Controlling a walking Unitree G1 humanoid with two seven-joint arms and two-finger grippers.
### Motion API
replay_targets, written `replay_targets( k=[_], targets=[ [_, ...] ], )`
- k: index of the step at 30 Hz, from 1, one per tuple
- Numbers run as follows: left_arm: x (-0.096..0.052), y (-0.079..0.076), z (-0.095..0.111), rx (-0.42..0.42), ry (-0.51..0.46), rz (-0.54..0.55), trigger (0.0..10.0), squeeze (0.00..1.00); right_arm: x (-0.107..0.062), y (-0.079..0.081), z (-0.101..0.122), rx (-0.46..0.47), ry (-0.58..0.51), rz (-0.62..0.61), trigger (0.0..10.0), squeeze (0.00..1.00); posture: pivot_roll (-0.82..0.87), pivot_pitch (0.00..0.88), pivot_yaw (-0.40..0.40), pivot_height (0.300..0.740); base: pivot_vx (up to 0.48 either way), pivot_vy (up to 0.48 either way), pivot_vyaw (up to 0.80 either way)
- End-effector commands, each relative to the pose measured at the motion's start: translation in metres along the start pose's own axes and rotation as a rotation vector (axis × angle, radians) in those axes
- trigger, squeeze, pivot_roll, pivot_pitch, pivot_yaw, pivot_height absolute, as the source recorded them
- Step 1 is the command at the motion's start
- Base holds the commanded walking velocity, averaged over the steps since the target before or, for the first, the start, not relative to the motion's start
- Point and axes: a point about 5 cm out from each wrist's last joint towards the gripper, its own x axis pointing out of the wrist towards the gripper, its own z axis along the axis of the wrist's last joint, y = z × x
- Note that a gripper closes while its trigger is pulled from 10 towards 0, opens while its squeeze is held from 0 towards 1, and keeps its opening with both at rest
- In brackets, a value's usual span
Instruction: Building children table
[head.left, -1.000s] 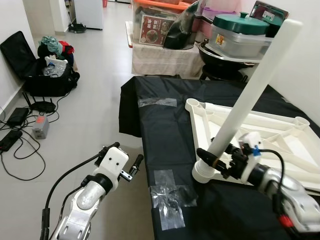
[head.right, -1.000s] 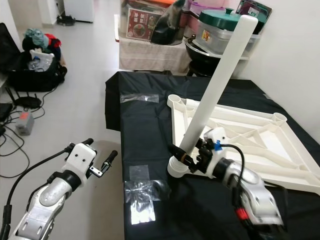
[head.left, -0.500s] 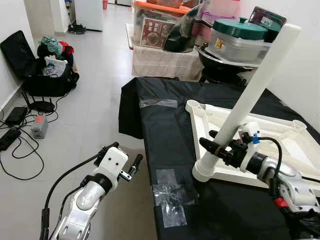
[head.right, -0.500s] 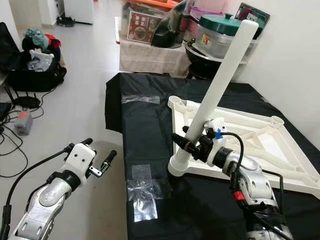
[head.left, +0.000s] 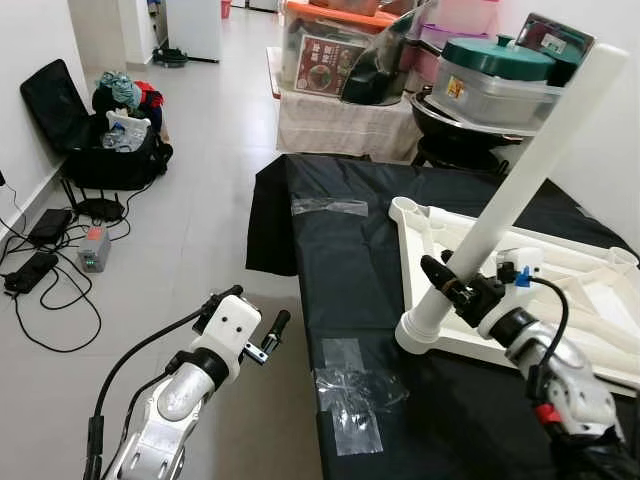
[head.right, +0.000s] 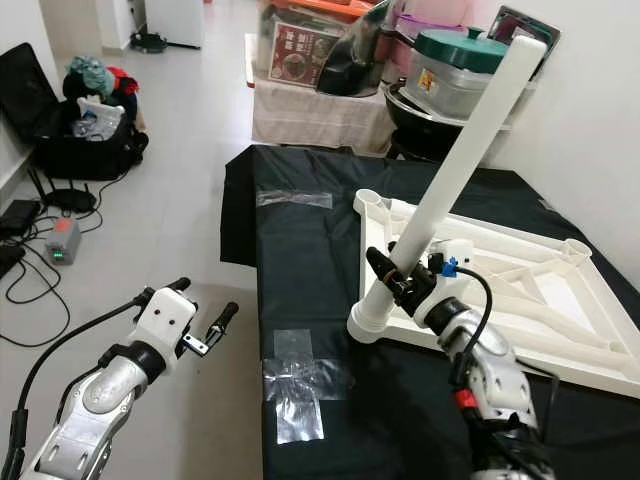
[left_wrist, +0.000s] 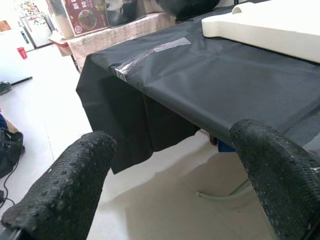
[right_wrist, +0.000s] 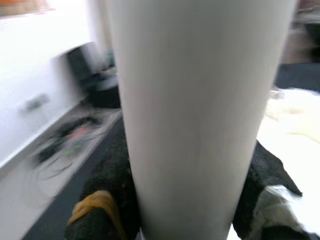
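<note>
Right claw (head.left: 447, 283) clamps smooth white tubular leg (head.left: 510, 190), tilted in ribbed plastic tabletop (head.right: 540, 290) corner; left claw (head.left: 255, 318) wide; crinkled tape (head.left: 352, 398) on black-clothed surface (head.left: 350, 260).

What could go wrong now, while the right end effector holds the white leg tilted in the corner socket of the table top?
The right end effector grips the white leg low, and the leg leans, so it may jam in the corner socket or lever out. Pushing could also slide the table top over the black cloth, which covers the surface under it.
</note>
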Motion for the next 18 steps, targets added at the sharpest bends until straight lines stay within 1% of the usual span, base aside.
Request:
replay_targets(
  k=[1, 3, 4, 5, 6, 8, 9, 11, 12, 14, 15, 16, 18],
  targets=[
    [0.000, -0.004, -0.003, 0.005, 0.011, -0.018, 10.0, 0.00, -0.025, -0.051, 0.004, 0.005, -0.031, -0.454, 0.0, 0.00, 0.04, 0.000, -0.142, 0.740, 0.000, 0.000, 0.00],
    [0.000, -0.004, -0.003, 0.005, 0.011, -0.018, 10.0, 0.00, -0.025, -0.051, 0.004, 0.005, -0.031, -0.454, 0.0, 0.00, 0.04, 0.000, -0.142, 0.740, 0.000, 0.000, 0.00],
    [-0.001, -0.005, -0.004, 0.004, 0.013, -0.019, 10.0, 0.00, -0.041, -0.064, -0.006, 0.023, -0.005, -0.656, 0.0, 0.00, 0.04, 0.000, -0.140, 0.740, 0.000, 0.000, 0.00],
    [-0.001, -0.005, -0.004, 0.004, 0.013, -0.019, 10.0, 0.00, -0.041, -0.064, -0.006, 0.023, -0.005, -0.656, 0.0, 0.00, 0.04, 0.000, -0.140, 0.740, 0.000, 0.000, 0.00],
    [-0.002, -0.005, -0.004, 0.004, 0.014, -0.021, 10.0, 0.00, -0.060, -0.071, -0.013, -0.009, 0.017, -0.814, 0.0, 0.00, 0.03, 0.000, -0.132, 0.740, 0.000, 0.000, 0.00],
    [-0.002, -0.005, -0.004, 0.004, 0.014, -0.021, 10.0, 0.00, -0.060, -0.071, -0.013, -0.009, 0.017, -0.814, 0.0, 0.00, 0.03, 0.000, -0.132, 0.740, 0.000, 0.000, 0.00],
    [-0.002, -0.005, -0.005, 0.004, 0.015, -0.023, 10.0, 0.00, -0.077, -0.073, -0.019, -0.041, 0.039, -0.936, 0.0, 0.00, 0.03, 0.000, -0.126, 0.740, 0.000, 0.000, 0.00],
    [-0.002, -0.005, -0.005, 0.004, 0.015, -0.023, 10.0, 0.00, -0.077, -0.073, -0.019, -0.041, 0.039, -0.936, 0.0, 0.00, 0.03, 0.000, -0.126, 0.740, 0.000, 0.000, 0.00],
    [-0.002, -0.005, -0.005, 0.006, 0.017, -0.026, 10.0, 0.00, -0.094, -0.071, -0.025, -0.088, 0.067, -1.066, 0.0, 0.00, 0.02, 0.000, -0.120, 0.740, 0.000, 0.000, 0.00],
    [-0.002, -0.005, -0.005, 0.006, 0.017, -0.026, 10.0, 0.00, -0.094, -0.071, -0.025, -0.088, 0.067, -1.066, 0.0, 0.00, 0.02, 0.000, -0.120, 0.740, 0.000, 0.000, 0.00],
    [-0.001, -0.005, -0.005, 0.008, 0.017, -0.028, 10.0, 0.00, -0.103, -0.069, -0.029, -0.107, 0.090, -1.158, 0.0, 0.00, 0.02, 0.000, -0.119, 0.740, 0.000, 0.000, 0.00],
    [0.000, -0.005, -0.005, 0.009, 0.017, -0.029, 10.0, 0.00, -0.101, -0.063, -0.035, -0.094, 0.142, -1.221, 10.0, 0.00, 0.02, 0.000, -0.119, 0.740, 0.000, 0.000, 0.00],
    [0.000, -0.005, -0.005, 0.009, 0.017, -0.030, 10.0, 0.00, -0.098, -0.062, -0.035, -0.088, 0.151, -1.216, 10.0, 0.00, 0.02, 0.000, -0.119, 0.740, 0.000, 0.000, 0.00]
  ],
)
